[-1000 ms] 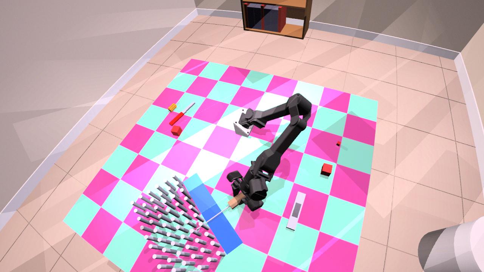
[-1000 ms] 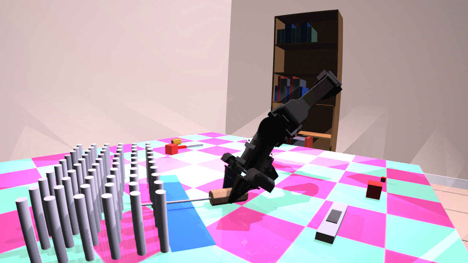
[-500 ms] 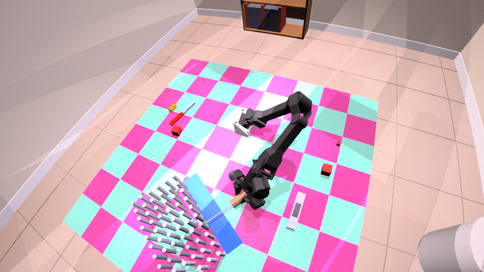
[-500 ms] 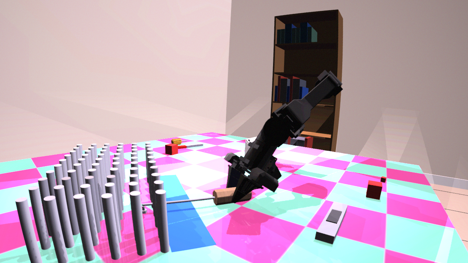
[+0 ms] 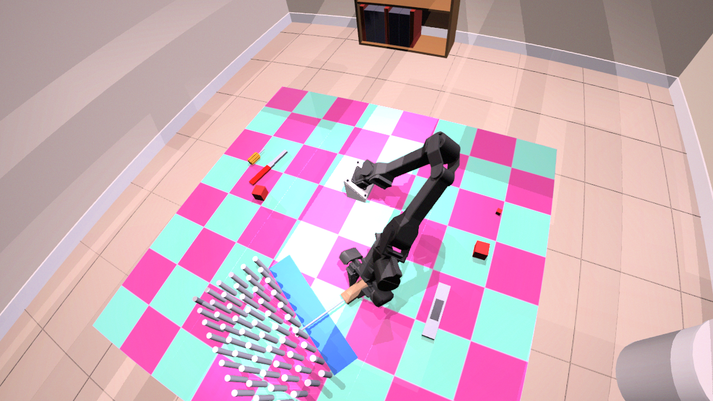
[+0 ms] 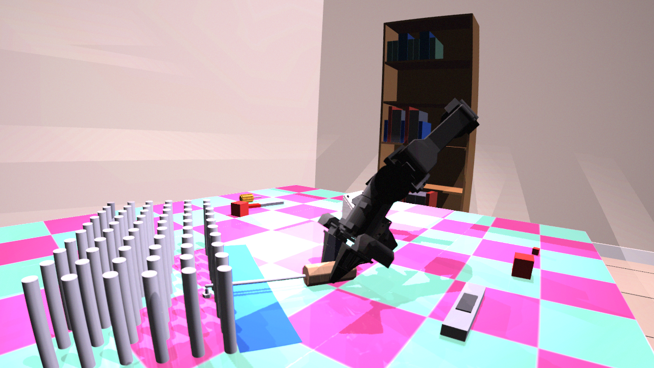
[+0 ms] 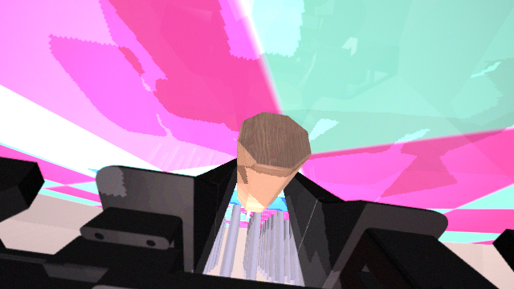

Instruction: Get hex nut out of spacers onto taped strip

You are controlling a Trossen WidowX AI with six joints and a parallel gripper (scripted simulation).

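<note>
My gripper is shut on the wooden handle of the hook tool, just beyond the taped strip. The tool's thin rod runs low and nearly level over the blue taped strip. Its tip reaches in among the front rows of the upright grey spacers. In the exterior view a small grey piece shows at the tip; I cannot tell the hook's end from the hex nut there. The nut is not clearly visible elsewhere.
A grey bar with a dark patch lies right of the gripper, red cubes beyond it. A red-handled tool, a yellow-handled screwdriver and another red cube lie far left.
</note>
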